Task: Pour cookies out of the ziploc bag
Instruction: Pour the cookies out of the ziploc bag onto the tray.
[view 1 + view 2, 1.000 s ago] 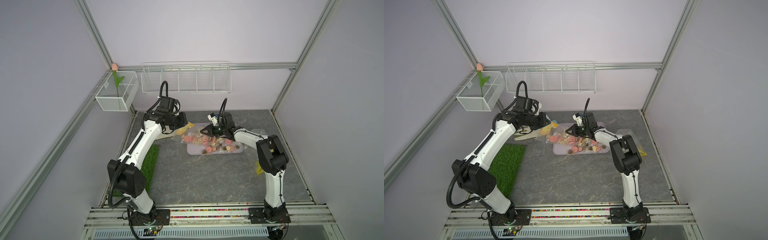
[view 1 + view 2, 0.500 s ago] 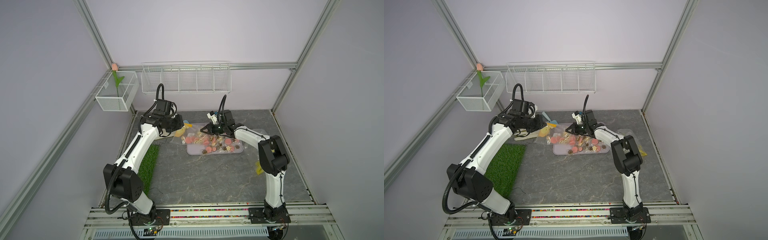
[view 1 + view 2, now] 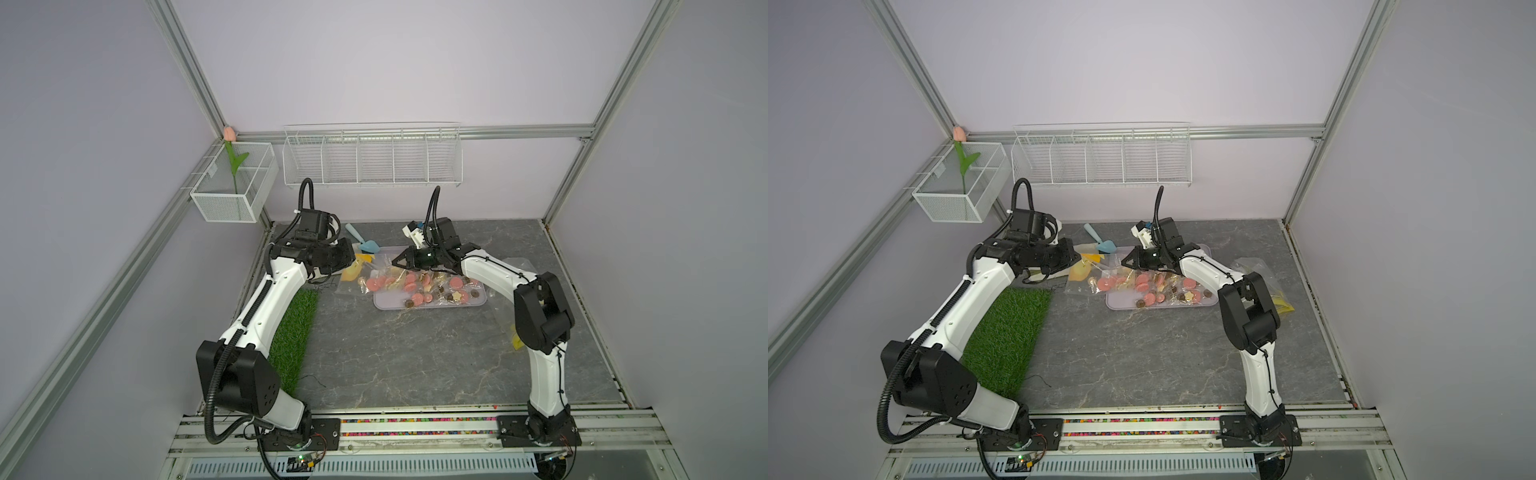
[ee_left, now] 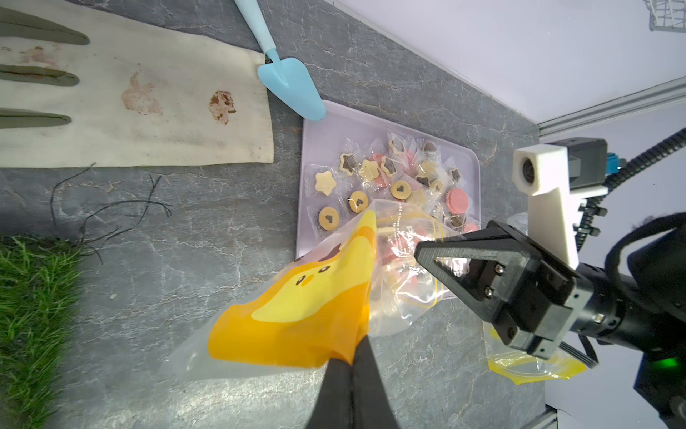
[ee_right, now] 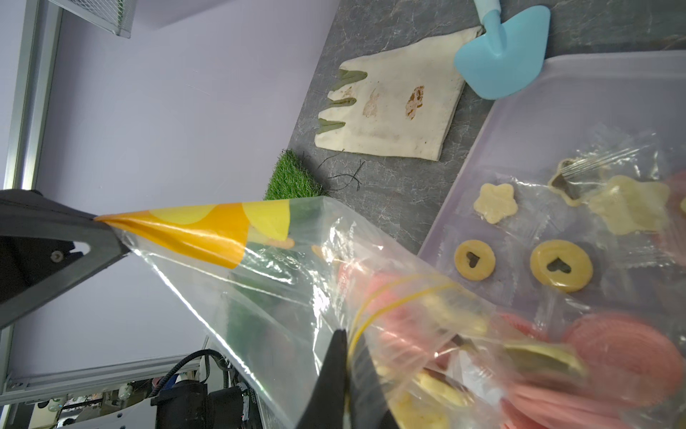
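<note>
"Cookies (image 4: 400,190), where have they got to?"

"Mostly on the tray (image 4: 334,122), each in its little wrapper: pink rounds, cream stars, rings with heart-shaped holes. A few pink ones sit inside the bag's mouth, over the end of the tray nearer the left arm."

"And the bag (image 4: 297,308)?"

"Pulled taut between the two arms, with its mouth towards the tray. The left gripper (image 4: 350,358) has its jaws pinched together on the orange printed corner. The right gripper (image 5: 345,336) is clamped on the clear plastic by the yellow zip line."

"Anything else about?"

"A blue scoop (image 4: 293,89) with its blade at the tray's corner, a stained glove (image 4: 130,104) just beside that, and a grass mat (image 3: 291,332) along the table's left edge. A second bag (image 3: 1262,274) lies on the table by the right arm's elbow."
</note>
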